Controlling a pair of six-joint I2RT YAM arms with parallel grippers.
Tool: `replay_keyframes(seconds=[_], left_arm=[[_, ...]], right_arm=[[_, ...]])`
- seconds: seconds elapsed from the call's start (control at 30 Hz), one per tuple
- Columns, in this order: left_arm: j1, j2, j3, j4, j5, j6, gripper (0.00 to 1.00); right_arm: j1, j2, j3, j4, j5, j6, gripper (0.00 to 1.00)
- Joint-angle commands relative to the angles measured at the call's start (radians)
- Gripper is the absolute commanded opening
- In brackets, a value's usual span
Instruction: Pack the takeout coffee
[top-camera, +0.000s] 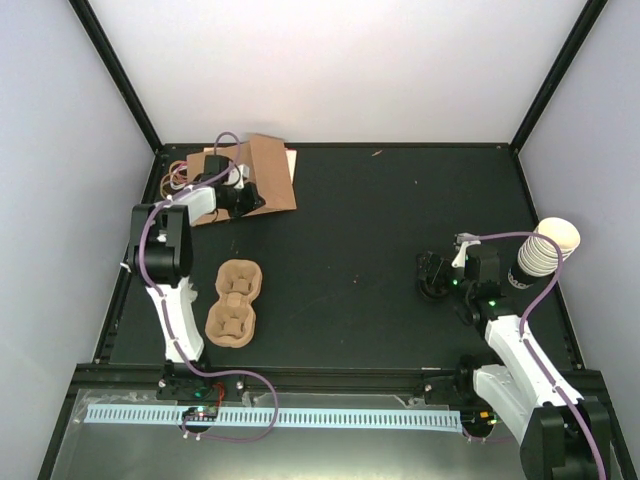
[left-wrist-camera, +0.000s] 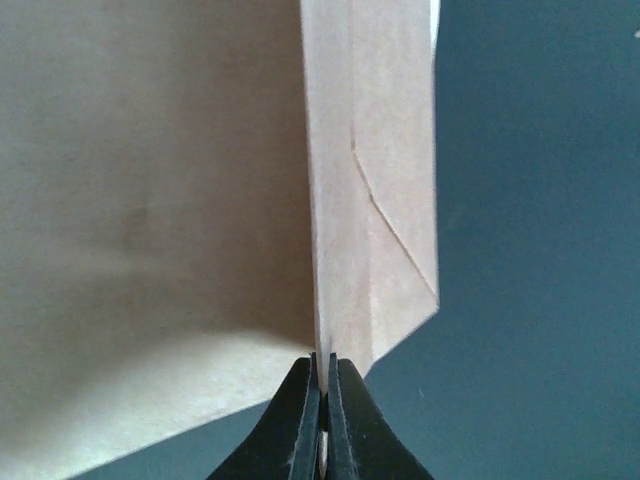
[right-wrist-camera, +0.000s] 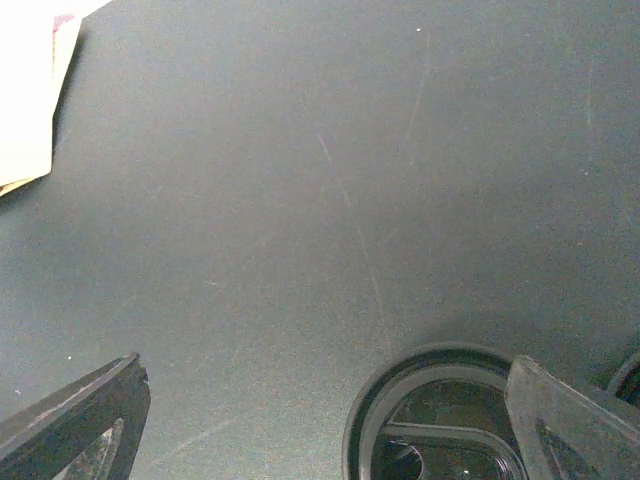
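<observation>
Your right tool (right-wrist-camera: 325, 385) is spread, takeout coffee (right-wrist-camera: 440, 425) low between its fingers (right-wrist-camera: 80, 420), nearer the right one. Likely light, crushable: grip the paper wall, gently. Left tool (left-wrist-camera: 322, 368) pinches the bag (left-wrist-camera: 150, 200) edge.

Left claw (top-camera: 250, 202) at brown bag (top-camera: 272, 168)

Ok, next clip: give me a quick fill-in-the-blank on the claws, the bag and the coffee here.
1. The left claw is ____ on an edge of the brown paper bag.
2. The right claw stands ____, with the black-lidded takeout coffee between its fingers.
3. The pulp cup trays lie on the ____ half of the table.
Missing words: shut; open; left.
</observation>
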Motion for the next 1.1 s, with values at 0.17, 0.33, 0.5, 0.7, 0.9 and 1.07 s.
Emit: replay_keyframes(seconds=[0.17,0.33,0.5,0.7,0.9,1.07], left_arm=[[-0.083,-0.317,-0.196,-0.013,-0.003,0.017,0.02],[-0.185,-0.482,-0.311,-0.093,-0.081,0.020,0.02],[-0.348,-0.646,-0.461,-0.079,-0.122,-0.054,0.03],[-0.565,-0.790,-0.575,-0.036,-0.204,-0.191,0.04],[-0.736,-0.791,-0.616,0.030,-0.287,-0.302,0.04],[-0.801,-0.715,-0.659,0.157,-0.293,-0.387,0.03]], right_arm=[[0.002,0.009,0.007,0.028,-0.012,0.011,1.00],[0.001,0.018,0.007,0.031,-0.007,0.017,1.00],[0.002,0.077,0.033,0.016,0.002,0.019,1.00],[0.002,0.182,0.093,-0.029,0.004,0.029,1.00],[0.002,0.265,0.157,-0.061,-0.098,0.032,1.00],[0.002,0.288,0.208,-0.126,-0.079,0.009,1.00]])
